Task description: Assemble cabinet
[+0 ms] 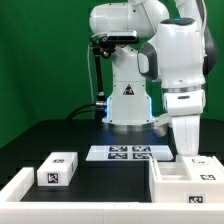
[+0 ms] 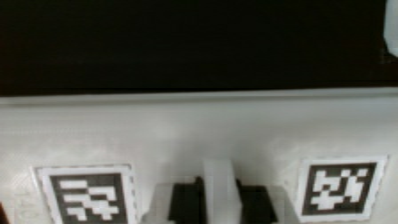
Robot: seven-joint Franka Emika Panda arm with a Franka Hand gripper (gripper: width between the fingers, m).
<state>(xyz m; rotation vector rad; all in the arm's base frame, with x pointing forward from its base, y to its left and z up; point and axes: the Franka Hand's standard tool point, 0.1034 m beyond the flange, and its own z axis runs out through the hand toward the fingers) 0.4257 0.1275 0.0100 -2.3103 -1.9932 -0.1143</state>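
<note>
The big white cabinet (image 1: 170,186) sits on the black worktop (image 1: 105,188), at the exterior view's right and close to the camera. Its open side faces up, and you can see down into it. The picture's edge cuts it off, so I cannot tell which way its long side runs. One black-and-white tag (image 1: 205,178) shows on its top part.

The white robot arm (image 1: 182,70) reaches straight down, and its end is right at the far wall of the cabinet.

In the wrist view the cabinet (image 2: 196,130) fills most of the picture, but it is blurry. Its white face has two square tags, one (image 2: 86,194) on each side (image 2: 338,186) of the fingers. The dark fingers (image 2: 183,205) are a little way apart. A thin white strip (image 2: 217,185) stands up between them. The fingers are squeezing the strip.

The marker board (image 1: 125,153) lies flat near the base of the robot, well apart from the cabinet. A small white block (image 1: 57,170) with a tag sits at the exterior view's left. Another white piece (image 1: 14,186) lies in the near left corner.
</note>
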